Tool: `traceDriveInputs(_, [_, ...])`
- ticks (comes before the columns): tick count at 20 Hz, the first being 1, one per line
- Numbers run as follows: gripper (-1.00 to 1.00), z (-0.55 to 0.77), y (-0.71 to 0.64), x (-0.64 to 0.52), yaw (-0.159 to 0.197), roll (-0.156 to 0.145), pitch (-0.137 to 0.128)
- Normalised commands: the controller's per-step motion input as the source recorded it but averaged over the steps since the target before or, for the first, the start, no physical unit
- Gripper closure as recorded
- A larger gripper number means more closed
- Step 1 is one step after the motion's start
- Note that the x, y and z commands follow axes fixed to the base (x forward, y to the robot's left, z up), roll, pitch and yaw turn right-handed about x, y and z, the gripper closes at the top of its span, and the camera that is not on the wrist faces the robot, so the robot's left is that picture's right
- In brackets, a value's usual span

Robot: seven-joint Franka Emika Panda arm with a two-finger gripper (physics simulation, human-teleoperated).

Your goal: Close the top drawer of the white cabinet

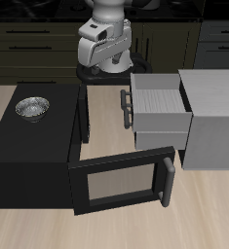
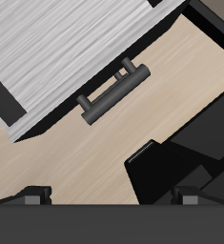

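One open black microwave door [image 1: 121,182] beside pulled-out top drawer [image 1: 160,109].

On the bench [image 1: 106,126] the white cabinet [image 1: 215,117] stood toward the back, with the top drawer [image 1: 160,109] drawn out of it toward the microwave-like box [image 1: 33,156]. The drawer's handle [image 1: 125,105] faced that box. A bowl [image 1: 32,107] rested on top of the box. The box's door [image 1: 121,182] stood swung open, nearer the bench's front edge than the drawer. The end effector [image 1: 104,49] hung farther back, above the gap between box and drawer.
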Motion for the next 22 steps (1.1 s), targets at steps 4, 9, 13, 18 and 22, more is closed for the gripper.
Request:
traceDriveInputs(4, [-1.00, -0.06, 0.02, 0.07, 0.277, 0.024, 0.029])
traceDriveInputs(9, [-1.00, 0.05, -0.05, 0.13, 0.171, -0.035, -0.023])
traceDriveInputs(13, [-1.00, 0.11, -0.02, 0.11, 0.222, -0.029, -0.102])
traceDriveInputs(18, [-1.00, -0.11, -0.11, 0.14, 0.143, -0.012, 0.026])
traceDriveInputs(22, [-1.00, -0.05, -0.07, 0.08, 0.150, -0.010, -0.041])
